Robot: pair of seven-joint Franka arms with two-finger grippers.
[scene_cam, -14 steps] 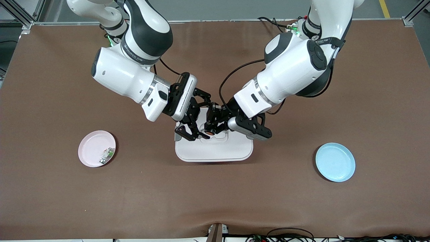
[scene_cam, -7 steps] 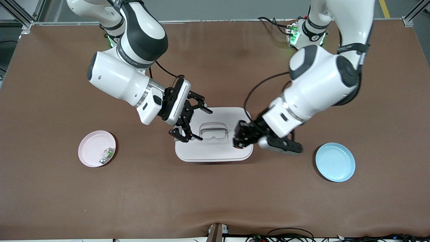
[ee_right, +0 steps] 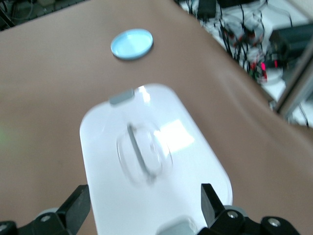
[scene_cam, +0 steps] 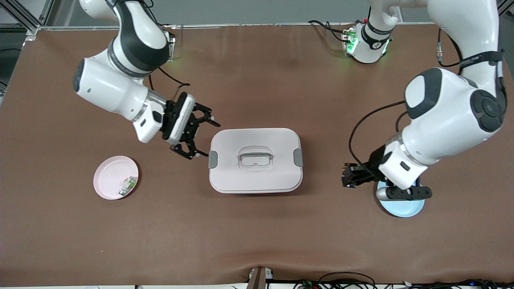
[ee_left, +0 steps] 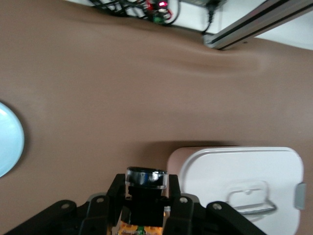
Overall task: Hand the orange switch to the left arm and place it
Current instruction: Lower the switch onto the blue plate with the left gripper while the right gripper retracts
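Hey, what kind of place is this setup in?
Probably a robotics lab or test bench: two white robot arms at a brown-covered table, aluminium framing at its edge, and loose cables and lit electronics beside it.

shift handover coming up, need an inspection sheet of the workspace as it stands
surface: brown table with a few wrinkles; no spills seen
job's things: orange switch clamped in the left hand; box at mid-table, lid on, latches at both ends
clutter: pink plate toward the right arm's end, holding a small white-and-green part; blue plate toward the left arm's end, partly covered by the left arm
grippers: left hand shut on the switch, over bare table between box and blue plate; right hand open and empty, beside the box
cables: black cable looped along the left arm; loose wires at the table's near edge
surroundings: aluminium frame rails at the corners
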